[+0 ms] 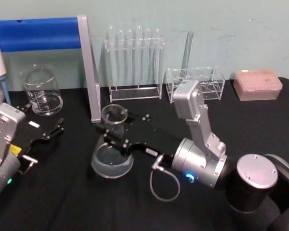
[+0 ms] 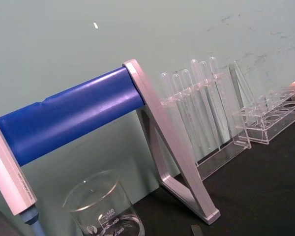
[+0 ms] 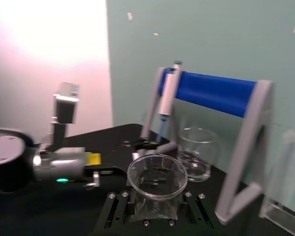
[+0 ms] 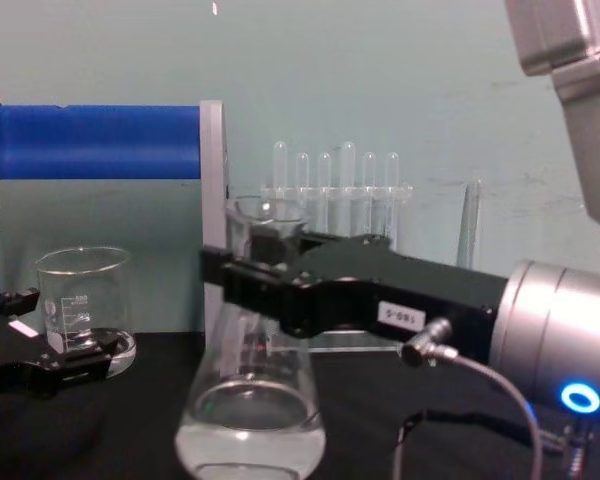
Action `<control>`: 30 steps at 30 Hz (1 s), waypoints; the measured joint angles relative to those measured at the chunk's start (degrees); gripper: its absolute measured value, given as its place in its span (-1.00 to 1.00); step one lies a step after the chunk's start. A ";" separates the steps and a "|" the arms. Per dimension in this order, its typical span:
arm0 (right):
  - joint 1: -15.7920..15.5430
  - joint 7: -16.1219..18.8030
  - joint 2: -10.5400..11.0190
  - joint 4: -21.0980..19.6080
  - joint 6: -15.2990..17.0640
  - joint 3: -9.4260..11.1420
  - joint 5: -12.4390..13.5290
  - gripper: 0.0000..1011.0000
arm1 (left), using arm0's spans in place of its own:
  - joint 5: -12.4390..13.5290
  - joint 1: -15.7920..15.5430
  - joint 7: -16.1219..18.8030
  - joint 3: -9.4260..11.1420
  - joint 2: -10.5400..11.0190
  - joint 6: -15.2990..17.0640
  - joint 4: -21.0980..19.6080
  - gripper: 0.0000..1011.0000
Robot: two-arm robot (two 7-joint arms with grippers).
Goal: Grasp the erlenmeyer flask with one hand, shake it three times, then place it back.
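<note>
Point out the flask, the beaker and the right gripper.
flask (image 1: 111,162): head view, on its wide base.
beaker (image 1: 42,91): head view, on its glass wall.
right gripper (image 1: 111,134): head view, between its fingertips, at the flask's neck.

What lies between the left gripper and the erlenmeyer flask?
Bare black table, in the head view, between left gripper and erlenmeyer flask, which the right gripper clasps.

Upright erlenmeyer flask (image 3: 157,178), rim toward camera; right gripper (image 3: 156,200) clamps its neck from both sides. Just beyond flask: glass beaker (image 3: 196,152). Behind the beaker, blue-barred pipette stand (image 3: 216,93) with pipette (image 3: 166,96) hanging. Left arm (image 3: 59,164) off to flask's side, apart, green light on.
</note>
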 joint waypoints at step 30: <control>1.72 -11.24 -0.59 7.06 -1.13 12.57 -5.72 -0.11 | 0.00 0.00 0.00 0.00 0.00 0.00 0.00 0.98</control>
